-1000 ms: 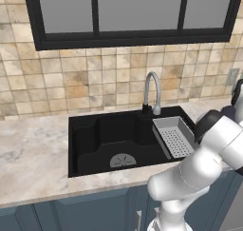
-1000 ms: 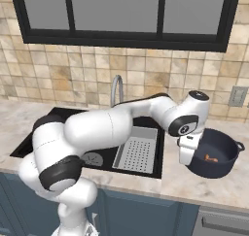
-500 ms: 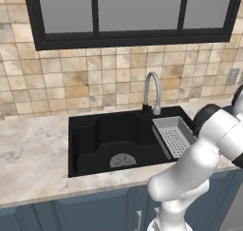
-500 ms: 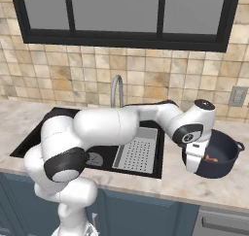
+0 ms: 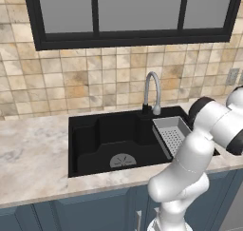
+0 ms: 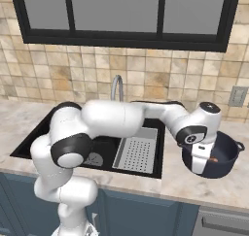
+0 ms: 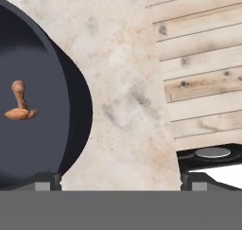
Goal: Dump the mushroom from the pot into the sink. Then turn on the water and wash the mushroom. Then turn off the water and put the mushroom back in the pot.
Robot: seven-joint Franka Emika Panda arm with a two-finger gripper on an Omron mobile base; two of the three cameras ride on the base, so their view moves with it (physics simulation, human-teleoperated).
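though tiny, orange-brown mushroom (image 7: 20, 104)

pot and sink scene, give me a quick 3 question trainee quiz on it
1. True or false: the mushroom lies in the sink.
2. The pot stands on the counter on which side of the sink in the right base view? A left, B right, C behind.
3. Fill in: the gripper's jaws stand ____ near the pot's rim.

Key: 1 false, it lies in the pot. 2 B. 3 open.
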